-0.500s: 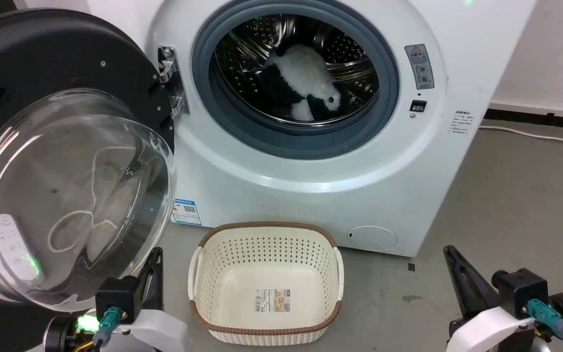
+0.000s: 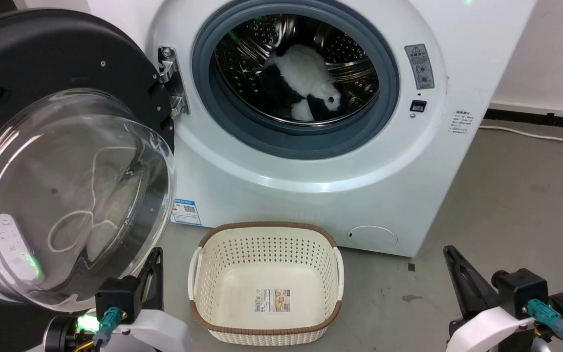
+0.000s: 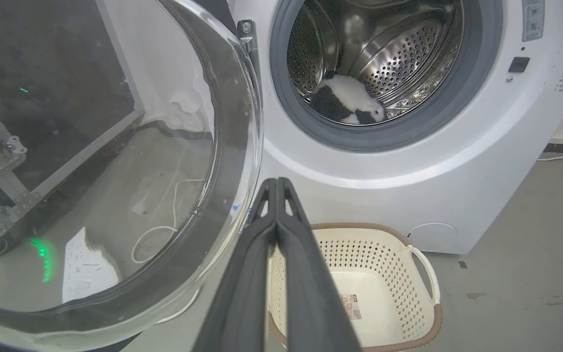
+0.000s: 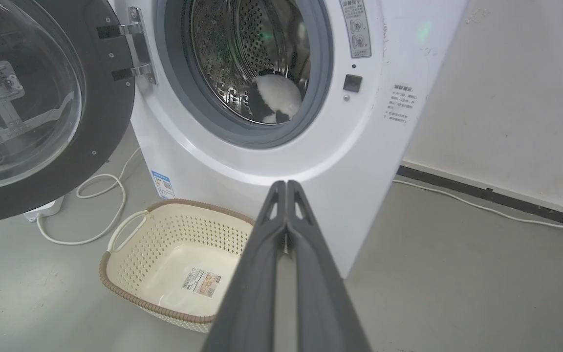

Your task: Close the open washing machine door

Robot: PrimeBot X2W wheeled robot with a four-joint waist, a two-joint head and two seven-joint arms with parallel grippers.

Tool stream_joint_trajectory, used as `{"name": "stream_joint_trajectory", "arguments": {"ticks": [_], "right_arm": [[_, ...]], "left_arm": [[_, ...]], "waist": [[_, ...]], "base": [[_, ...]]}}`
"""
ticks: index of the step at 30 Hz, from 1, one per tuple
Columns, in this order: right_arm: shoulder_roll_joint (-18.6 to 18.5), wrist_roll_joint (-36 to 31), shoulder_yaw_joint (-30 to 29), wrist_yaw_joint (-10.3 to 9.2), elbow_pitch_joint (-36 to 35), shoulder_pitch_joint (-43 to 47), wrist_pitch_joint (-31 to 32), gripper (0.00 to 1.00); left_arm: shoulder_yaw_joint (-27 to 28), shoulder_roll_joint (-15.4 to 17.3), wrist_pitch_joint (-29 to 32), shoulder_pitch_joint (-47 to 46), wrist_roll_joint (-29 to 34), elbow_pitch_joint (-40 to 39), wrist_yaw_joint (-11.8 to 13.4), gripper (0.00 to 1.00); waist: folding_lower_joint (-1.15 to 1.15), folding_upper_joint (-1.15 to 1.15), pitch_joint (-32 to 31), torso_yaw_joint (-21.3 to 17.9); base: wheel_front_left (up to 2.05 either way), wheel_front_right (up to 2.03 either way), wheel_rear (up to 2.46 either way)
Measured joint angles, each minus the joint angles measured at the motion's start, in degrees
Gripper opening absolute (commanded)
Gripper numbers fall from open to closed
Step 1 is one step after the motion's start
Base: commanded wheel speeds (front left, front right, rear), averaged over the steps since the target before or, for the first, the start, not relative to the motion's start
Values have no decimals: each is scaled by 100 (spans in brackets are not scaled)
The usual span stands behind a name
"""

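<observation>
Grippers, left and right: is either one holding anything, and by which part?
Nothing is held. The left gripper and the right gripper are both shut, fingers pressed together with nothing between them.

Bright even light, soft shadows, glare streaks on the washing machine door [image 2: 66,186], wide-angle edge distortion.

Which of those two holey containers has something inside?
The steel drum of the washing machine: a black-and-white plush toy lies in it. The cream basket has just a label.

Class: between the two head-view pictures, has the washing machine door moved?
No. The washing machine door stands open as before, its glass edge equally near the blue sticker on the washing machine.
</observation>
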Motion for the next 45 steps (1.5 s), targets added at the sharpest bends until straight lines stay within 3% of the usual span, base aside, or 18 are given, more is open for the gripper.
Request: {"name": "stream_joint_trajectory", "arguments": {"ticks": [23,24,45], "right_arm": [[0,0,1,0,0,0,0,0],[0,2,2,0,5,3,0,100],[0,92,-48,0,2,18,-172,100]], "left_arm": [[-1,0,0,0,0,0,0,0],[-5,0,0,4,-1,4,7,100],[-194,36,-165,4,1,-35,40,100]], "waist": [[0,0,0,0],[0,0,0,0],[0,0,-20,151]], "base": [[0,0,0],[0,0,0],[0,0,0]]}}
